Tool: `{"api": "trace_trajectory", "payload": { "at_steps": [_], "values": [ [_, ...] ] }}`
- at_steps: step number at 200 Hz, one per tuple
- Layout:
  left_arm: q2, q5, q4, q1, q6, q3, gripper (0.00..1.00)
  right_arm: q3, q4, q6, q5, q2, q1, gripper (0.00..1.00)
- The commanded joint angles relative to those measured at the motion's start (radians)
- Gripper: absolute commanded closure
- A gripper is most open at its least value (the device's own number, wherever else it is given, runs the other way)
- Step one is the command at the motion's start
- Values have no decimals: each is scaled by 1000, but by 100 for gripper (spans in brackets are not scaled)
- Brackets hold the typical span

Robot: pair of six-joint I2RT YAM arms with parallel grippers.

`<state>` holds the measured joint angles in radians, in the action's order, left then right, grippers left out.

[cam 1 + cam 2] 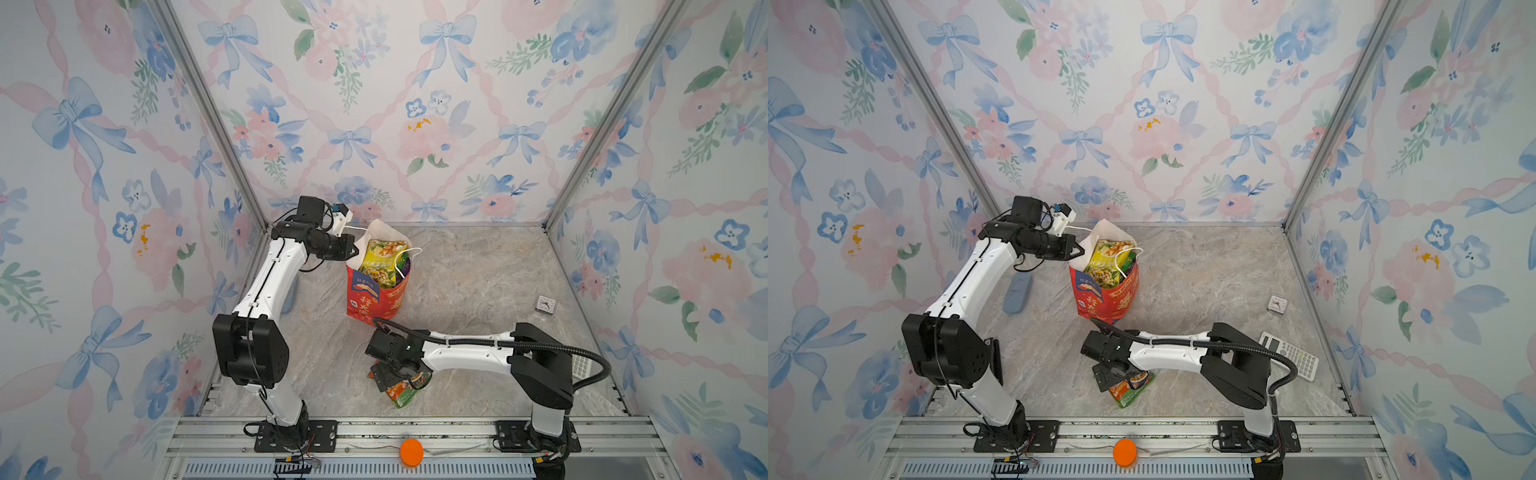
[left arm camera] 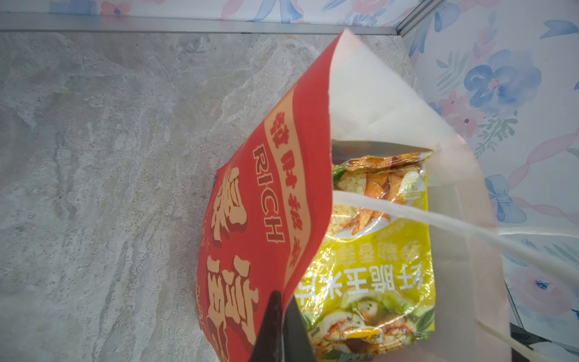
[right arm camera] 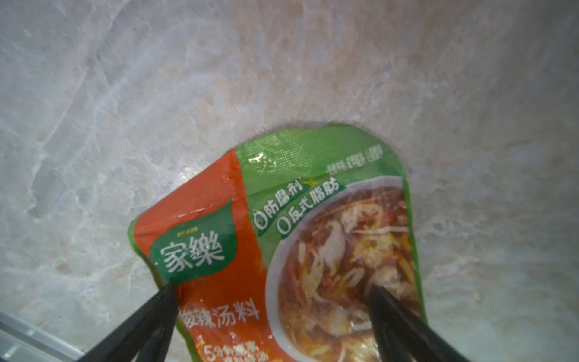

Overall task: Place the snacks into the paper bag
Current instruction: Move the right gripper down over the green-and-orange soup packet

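The red paper bag [image 1: 376, 297] [image 1: 1106, 297] [image 2: 266, 219] stands upright at the back left of the table, mouth open. My left gripper [image 1: 353, 251] [image 1: 1079, 251] [image 2: 283, 301] is shut on its left rim. Snacks fill the bag, a yellow packet [image 1: 380, 259] [image 1: 1104, 262] [image 2: 376, 266] uppermost, with purple and green ones behind it. One orange-and-green packet [image 1: 405, 392] [image 1: 1129, 392] [image 3: 282, 219] lies flat near the front edge. My right gripper [image 1: 388, 376] [image 1: 1115, 376] [image 3: 272, 287] hangs just over it, open, its fingers spanning the packet's width.
A small white clock [image 1: 544, 305] [image 1: 1277, 304] sits at the right, a white calculator [image 1: 1289, 360] nearer the right wall. A blue-grey oblong thing [image 1: 1017, 295] lies by the left arm. An orange disc [image 1: 411, 453] rests on the front rail. Patterned walls close in three sides.
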<state>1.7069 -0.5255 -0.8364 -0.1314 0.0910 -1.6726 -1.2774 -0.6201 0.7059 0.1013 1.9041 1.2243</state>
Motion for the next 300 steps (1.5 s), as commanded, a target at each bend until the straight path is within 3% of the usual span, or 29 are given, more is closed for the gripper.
{"api": "trace_trajectory", "payload": {
  "at_steps": [1,121,143,199,244,300],
  "values": [
    [19,2,-32,-3,-5,18,100,5,-50,15,18,16,-1,3],
    [19,2,-32,-5,-5,16,100,225,80,60,13,-157,-266,3],
    [20,1,-32,-4,-4,18,100,265,148,79,-41,-237,-316,3],
    [20,-4,-32,-5,-4,16,100,409,155,67,-51,-445,-420,0],
    [25,-2,-33,-7,-3,15,100,471,157,-21,-145,-503,-494,17],
    [23,1,-32,-11,-3,16,100,539,208,-21,-215,-487,-567,39]
  ]
}}
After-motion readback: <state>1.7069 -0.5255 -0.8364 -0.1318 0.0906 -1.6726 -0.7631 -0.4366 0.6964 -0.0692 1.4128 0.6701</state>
